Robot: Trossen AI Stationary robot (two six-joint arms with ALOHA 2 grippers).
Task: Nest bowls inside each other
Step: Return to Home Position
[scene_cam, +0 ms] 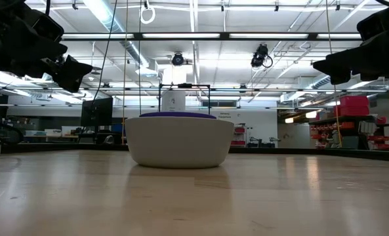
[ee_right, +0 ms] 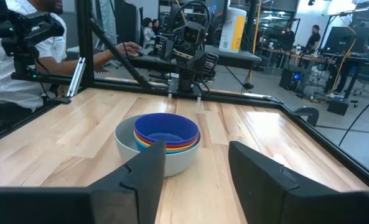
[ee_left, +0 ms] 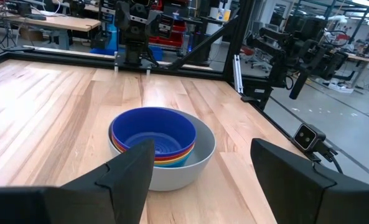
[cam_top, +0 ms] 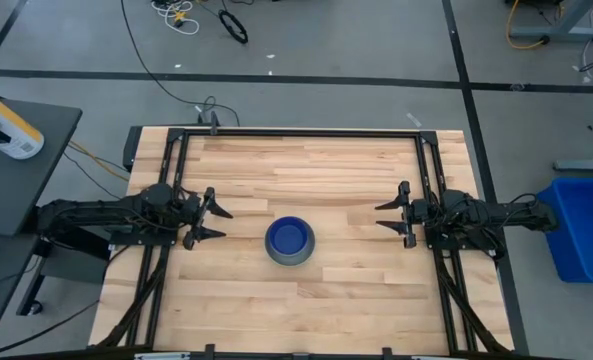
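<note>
Because the bowls (cam_top: 290, 241) sit nested at the middle of the bench (cam_top: 306, 310), dark blue uppermost, the left gripper (cam_top: 223, 223) and right gripper (cam_top: 380, 215) hover clear, fingers spread and empty.

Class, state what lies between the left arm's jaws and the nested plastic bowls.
Only bare wooden tabletop, from left gripper to the pale grey round plastic bowl, in the high view.

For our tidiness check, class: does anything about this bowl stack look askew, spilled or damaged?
Nothing is spilled or damaged. The coloured bowls sit slightly off-centre inside the grey bowl, leaving a gap on one side. The left hand and right hand are open, clear of them.
</note>
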